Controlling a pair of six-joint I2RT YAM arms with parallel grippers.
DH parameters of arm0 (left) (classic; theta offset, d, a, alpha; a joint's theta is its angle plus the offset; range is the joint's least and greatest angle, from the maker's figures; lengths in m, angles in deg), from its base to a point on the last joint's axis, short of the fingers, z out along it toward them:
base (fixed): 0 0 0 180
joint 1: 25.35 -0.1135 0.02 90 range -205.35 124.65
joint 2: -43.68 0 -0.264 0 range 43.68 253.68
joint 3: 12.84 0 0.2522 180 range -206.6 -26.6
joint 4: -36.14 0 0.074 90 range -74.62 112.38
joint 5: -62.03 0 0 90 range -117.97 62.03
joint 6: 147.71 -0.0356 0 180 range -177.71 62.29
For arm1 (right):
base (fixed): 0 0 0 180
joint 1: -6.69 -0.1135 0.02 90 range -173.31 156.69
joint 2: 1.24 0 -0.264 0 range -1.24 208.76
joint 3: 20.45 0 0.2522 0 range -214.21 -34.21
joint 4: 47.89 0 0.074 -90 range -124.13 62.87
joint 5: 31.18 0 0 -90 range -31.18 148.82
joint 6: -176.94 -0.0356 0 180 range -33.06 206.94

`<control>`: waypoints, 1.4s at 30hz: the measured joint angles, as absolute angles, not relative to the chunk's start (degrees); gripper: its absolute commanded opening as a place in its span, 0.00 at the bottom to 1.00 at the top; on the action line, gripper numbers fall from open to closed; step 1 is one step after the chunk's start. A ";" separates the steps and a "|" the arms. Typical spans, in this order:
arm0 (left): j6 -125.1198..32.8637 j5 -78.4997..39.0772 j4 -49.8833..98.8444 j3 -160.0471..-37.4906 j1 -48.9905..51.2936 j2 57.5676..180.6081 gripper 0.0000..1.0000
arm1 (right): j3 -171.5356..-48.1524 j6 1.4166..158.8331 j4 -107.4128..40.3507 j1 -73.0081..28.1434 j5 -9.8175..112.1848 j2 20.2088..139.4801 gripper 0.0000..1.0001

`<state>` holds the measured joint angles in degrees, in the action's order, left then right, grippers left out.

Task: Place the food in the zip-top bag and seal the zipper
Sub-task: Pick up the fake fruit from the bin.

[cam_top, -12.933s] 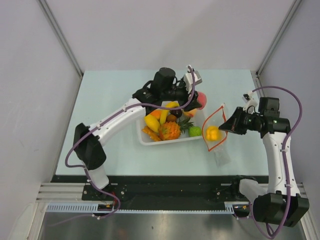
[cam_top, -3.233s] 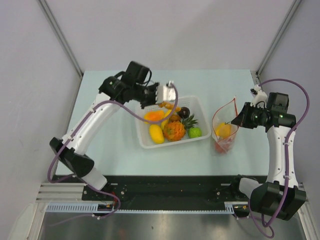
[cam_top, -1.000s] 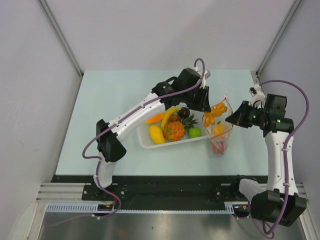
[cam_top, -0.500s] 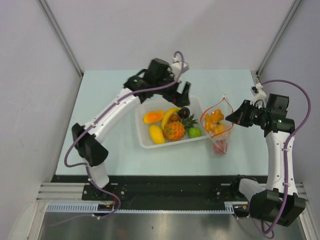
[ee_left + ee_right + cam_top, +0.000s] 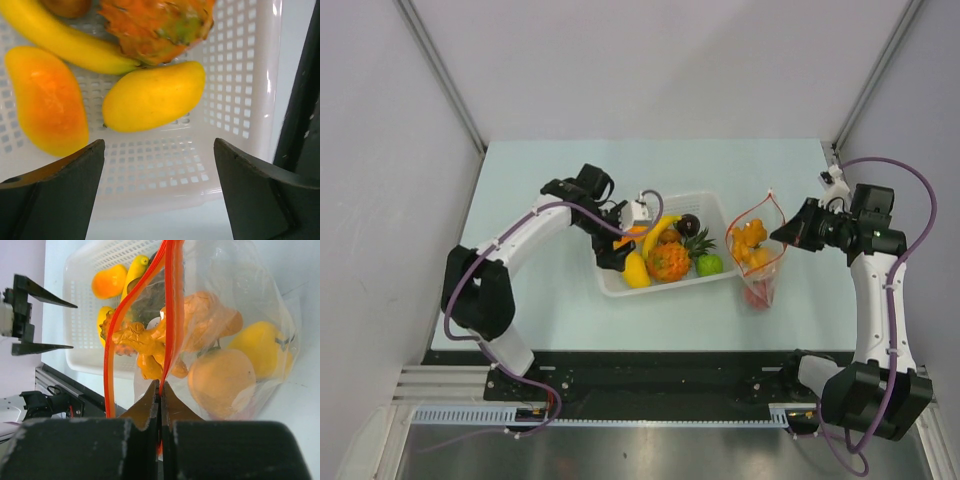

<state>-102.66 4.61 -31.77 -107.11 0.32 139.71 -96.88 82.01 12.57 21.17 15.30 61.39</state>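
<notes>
The clear zip-top bag point(image 5: 757, 258) stands right of the basket with its mouth open. It holds orange and yellow fruits point(image 5: 222, 382) and a red one at the bottom. My right gripper point(image 5: 783, 235) is shut on the red-orange zipper strip point(image 5: 172, 300) at the mouth's right side; its fingertips point(image 5: 160, 385) pinch the strip. My left gripper point(image 5: 618, 252) is open and empty, low over the basket's near-left corner, above a yellow mango point(image 5: 152, 97). An orange fruit point(image 5: 47, 105), a banana point(image 5: 65, 42) and a pineapple point(image 5: 155, 25) lie beside the mango.
The white perforated basket point(image 5: 718, 205) sits mid-table and also holds a green fruit point(image 5: 710, 264) and a dark purple one point(image 5: 688, 224). Its left wall point(image 5: 165, 175) lies between my left fingers point(image 5: 55, 200). The table's right edge is close behind the right arm.
My left gripper left the bag's mouth, where it dropped an orange fruit, swung back over the basket and now sits low at its near-left corner. The right gripper holds the bag still.
</notes>
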 measured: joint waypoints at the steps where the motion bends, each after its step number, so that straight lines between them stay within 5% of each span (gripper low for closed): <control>1: -106.94 5.28 -32.01 -105.82 0.59 139.60 0.91 | -96.88 82.01 12.48 21.17 15.21 61.83 0.00; 19: -152.86 -0.57 -35.18 -106.02 8.74 152.10 0.78 | -96.91 83.10 12.18 21.46 15.93 62.71 0.00; 30: -159.83 -5.41 -38.86 -108.44 9.18 153.50 0.43 | -96.91 84.24 12.72 21.81 16.39 62.68 0.00; 42: -156.49 -0.55 -51.86 -130.43 6.40 147.38 0.37 | -96.91 84.61 12.77 21.81 16.35 62.44 0.00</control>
